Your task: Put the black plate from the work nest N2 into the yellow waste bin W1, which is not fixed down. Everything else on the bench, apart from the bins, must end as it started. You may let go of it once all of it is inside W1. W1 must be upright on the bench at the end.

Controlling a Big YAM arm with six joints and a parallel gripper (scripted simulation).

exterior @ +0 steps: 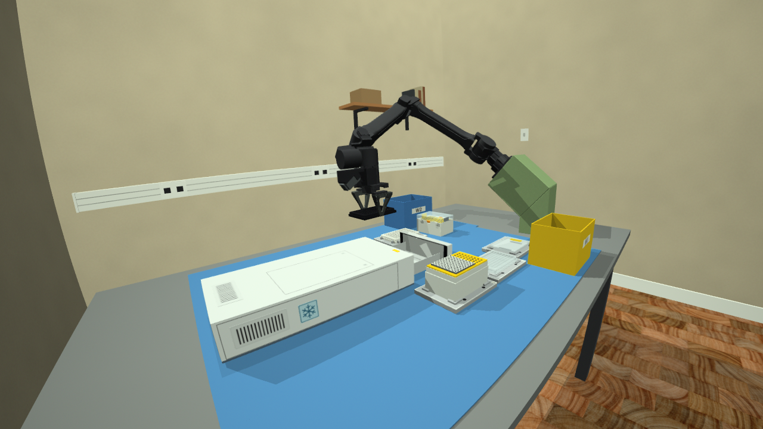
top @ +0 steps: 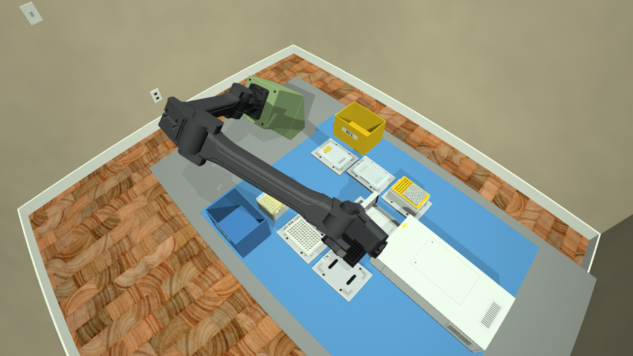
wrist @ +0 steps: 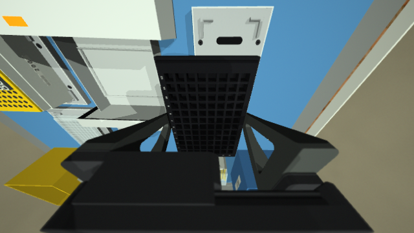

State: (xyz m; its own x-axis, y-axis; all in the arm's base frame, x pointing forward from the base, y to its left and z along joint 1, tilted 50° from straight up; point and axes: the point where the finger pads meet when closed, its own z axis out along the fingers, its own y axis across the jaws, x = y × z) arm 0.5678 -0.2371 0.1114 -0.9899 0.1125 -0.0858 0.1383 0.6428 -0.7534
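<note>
My gripper (top: 353, 252) (exterior: 369, 205) (wrist: 207, 116) is shut on the black plate (top: 356, 255) (exterior: 366, 214) (wrist: 207, 107), a flat black grid of small wells. It holds the plate level, high above the bench. The white nest N2 (top: 342, 279) (wrist: 233, 22) lies bare below it, at the near edge of the blue mat. The yellow waste bin W1 (top: 359, 127) (exterior: 561, 242) (wrist: 42, 175) stands upright and open at the far end of the mat, well away from the gripper.
A long white cooler box (top: 442, 279) (exterior: 298, 293) with an open drawer (exterior: 421, 248) lies beside N2. A blue bin W2 (top: 236, 221) (exterior: 408, 208), a white well plate (top: 303, 232), a yellow-topped tip box (top: 409, 192) (exterior: 456, 269) and other nests (top: 334, 155) stand on the mat. The green arm base (top: 278, 108) is at the back.
</note>
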